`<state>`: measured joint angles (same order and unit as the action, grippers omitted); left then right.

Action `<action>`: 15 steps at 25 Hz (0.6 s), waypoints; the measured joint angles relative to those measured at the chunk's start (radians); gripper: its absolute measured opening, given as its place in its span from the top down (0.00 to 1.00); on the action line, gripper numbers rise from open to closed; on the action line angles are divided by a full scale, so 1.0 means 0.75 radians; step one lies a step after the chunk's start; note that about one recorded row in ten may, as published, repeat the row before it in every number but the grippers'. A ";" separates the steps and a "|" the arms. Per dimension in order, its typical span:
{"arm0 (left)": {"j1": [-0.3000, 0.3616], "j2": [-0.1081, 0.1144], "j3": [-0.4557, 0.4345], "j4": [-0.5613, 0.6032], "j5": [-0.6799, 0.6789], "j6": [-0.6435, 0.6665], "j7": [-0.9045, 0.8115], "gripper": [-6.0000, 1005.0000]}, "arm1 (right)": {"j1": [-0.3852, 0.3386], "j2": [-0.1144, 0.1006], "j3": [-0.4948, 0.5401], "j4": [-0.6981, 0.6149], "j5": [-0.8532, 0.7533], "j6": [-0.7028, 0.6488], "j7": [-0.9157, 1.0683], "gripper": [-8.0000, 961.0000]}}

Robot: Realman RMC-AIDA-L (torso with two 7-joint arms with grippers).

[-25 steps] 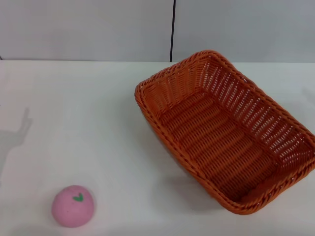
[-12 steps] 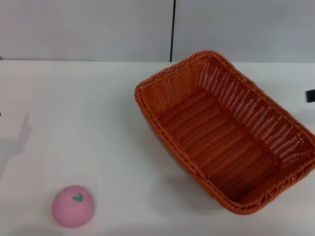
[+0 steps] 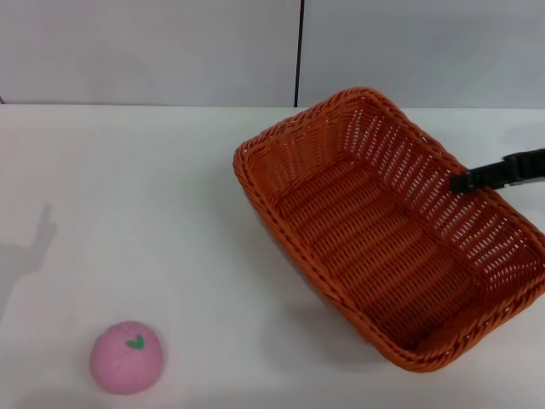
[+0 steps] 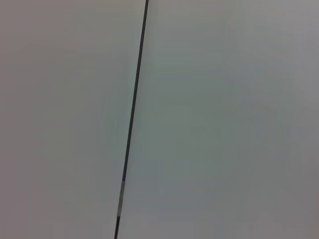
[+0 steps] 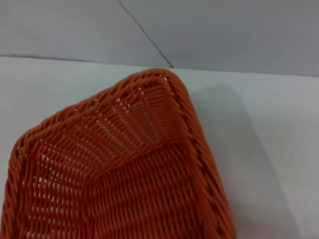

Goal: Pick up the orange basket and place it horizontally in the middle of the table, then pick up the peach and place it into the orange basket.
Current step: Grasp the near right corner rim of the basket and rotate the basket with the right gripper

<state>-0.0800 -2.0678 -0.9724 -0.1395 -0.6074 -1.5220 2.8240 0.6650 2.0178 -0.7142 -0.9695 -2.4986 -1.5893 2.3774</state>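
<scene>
**Basket askew on the right, peach at the near left corner**

We see the table [image 3: 128, 187], wide, white and matte, running back to a pale wall with one dark vertical seam. On its right half sits the orange basket [image 3: 375, 256], a big rectangular wicker piece with slanted openwork sides and a braided rim. It lies diagonally: one short end points toward the far edge, the other toward the near right corner. Nothing is inside it.

The right gripper [image 3: 464, 181] reaches in from the right edge as a thin dark bar, its tip over the basket's right long rim. We cannot tell whether it is released or clenched. The peach [image 3: 127, 356], small, round and pink with a green leaf mark, rests near the near left corner, well apart from the basket. The left gripper is out of sight.
</scene>
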 joint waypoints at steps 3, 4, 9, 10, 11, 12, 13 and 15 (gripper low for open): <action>-0.006 0.000 0.000 0.000 0.000 0.000 0.000 0.17 | 0.007 0.027 -0.003 0.023 0.000 0.067 -0.023 0.20; -0.006 0.000 0.000 0.000 0.000 0.000 0.000 0.17 | 0.007 0.031 -0.007 0.031 0.000 0.086 -0.026 0.20; -0.014 0.000 0.000 0.000 0.000 0.003 0.000 0.17 | 0.014 0.036 -0.026 0.116 0.024 0.173 -0.057 0.21; -0.014 0.000 0.000 0.000 0.000 0.003 0.000 0.18 | 0.019 0.037 -0.040 0.152 0.044 0.197 -0.077 0.21; -0.014 0.000 0.000 0.000 0.000 0.003 0.000 0.18 | 0.019 0.037 -0.040 0.152 0.044 0.197 -0.077 0.21; -0.014 0.000 0.000 0.000 0.000 0.003 0.000 0.18 | 0.025 0.037 -0.054 0.173 0.050 0.217 -0.087 0.21; -0.014 0.000 0.000 0.000 0.000 0.003 0.000 0.18 | 0.025 0.037 -0.054 0.173 0.050 0.217 -0.087 0.21; -0.021 0.000 0.000 0.000 0.000 0.012 0.003 0.18 | 0.028 0.040 -0.069 0.181 0.054 0.232 -0.092 0.22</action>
<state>-0.0959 -2.0677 -0.9725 -0.1395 -0.6074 -1.5132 2.8260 0.6857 2.0477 -0.7659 -0.8337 -2.4584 -1.4153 2.3084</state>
